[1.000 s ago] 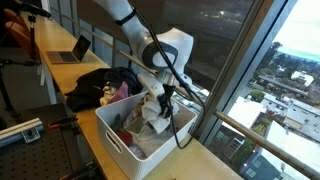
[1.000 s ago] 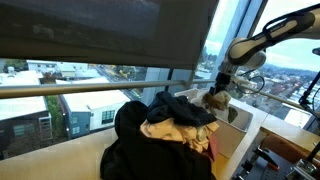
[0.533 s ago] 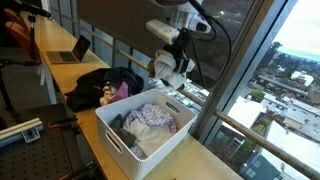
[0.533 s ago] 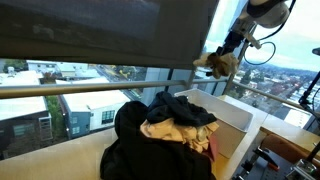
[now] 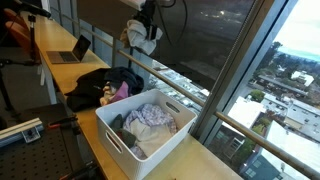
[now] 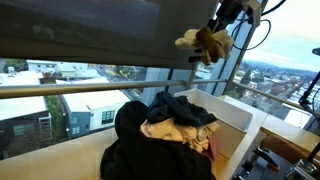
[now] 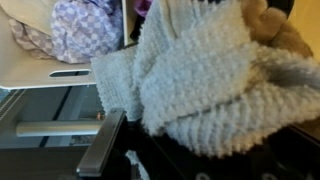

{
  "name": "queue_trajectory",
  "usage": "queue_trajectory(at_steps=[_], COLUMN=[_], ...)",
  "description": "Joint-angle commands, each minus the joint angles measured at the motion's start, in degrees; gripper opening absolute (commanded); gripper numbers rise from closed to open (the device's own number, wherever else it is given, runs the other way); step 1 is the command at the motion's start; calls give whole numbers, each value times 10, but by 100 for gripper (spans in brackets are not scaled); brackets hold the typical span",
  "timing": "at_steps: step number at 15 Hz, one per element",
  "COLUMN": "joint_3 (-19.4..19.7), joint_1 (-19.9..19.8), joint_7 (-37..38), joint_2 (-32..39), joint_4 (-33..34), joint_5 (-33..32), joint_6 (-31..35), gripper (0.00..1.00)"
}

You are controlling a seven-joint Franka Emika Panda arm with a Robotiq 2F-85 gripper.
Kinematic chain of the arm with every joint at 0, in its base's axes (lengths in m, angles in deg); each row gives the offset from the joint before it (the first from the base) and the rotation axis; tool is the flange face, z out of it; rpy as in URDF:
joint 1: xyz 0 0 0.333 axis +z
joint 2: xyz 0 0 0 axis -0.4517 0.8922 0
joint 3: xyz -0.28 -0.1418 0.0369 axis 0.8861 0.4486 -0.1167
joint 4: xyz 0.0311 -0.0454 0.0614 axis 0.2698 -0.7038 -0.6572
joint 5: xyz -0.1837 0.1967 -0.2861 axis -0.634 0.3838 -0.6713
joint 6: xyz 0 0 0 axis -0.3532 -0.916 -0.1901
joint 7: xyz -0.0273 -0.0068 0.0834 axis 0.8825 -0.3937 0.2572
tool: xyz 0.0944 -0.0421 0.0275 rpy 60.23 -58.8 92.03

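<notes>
Knitted cream cloth (image 5: 138, 36) now hangs high in the air from the claw (image 6: 212, 30), well above the white bin (image 5: 120, 135) it was being drawn out of a second ago. At that point the claw was down among the clothes in the bin. Half a second later it had the cloth just above the rim, and now the arm has swung it up and sideways, so in an exterior view it sits in front of the dark window blind, more over the pile of dark clothes (image 5: 105, 82) than over the bin. The claw is closed narrowly on the cloth. In the wrist view the fuzzy fabric (image 7: 200, 80) bunches up and fills most of the picture, with a gripper finger still showing at the lower left and a brownish part showing at the upper right. Nothing trails back to the bin: the cloth (image 6: 204, 43) dangles free in a loose clump, touching no other thing. The lilac patterned garment (image 5: 150, 117) stays in the bin and looks unmoved, showing at the upper left of the wrist view (image 7: 85, 25) beside the bin's white edge. The laptop (image 5: 70, 50) sits farther along the tabletop (image 5: 50, 72), well apart. Judging from this, lifting one piece clear of the bin is done cleanly, and the grip looks secure enough for carrying.
</notes>
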Motion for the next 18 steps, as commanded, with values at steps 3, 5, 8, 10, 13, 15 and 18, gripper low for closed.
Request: queue_trajectory(at_steps=[3, 5, 8, 10, 13, 15, 18], joint_3=[-23, -23, -23, -26, -30, -30, -22], joint_1=[41, 44, 47, 52, 63, 69, 82], joint_7=[-5, -9, -8, -3, 2, 3, 17], joint_2=[34, 53, 86, 108, 147, 187, 246], joint_4=[-45, -50, -47, -51, -52, -38, -19], joint_5=[-15, -18, -23, -27, -31, -33, -56], joint_6=[41, 49, 54, 59, 67, 67, 71], gripper=[5, 5, 5, 5, 5, 5, 5])
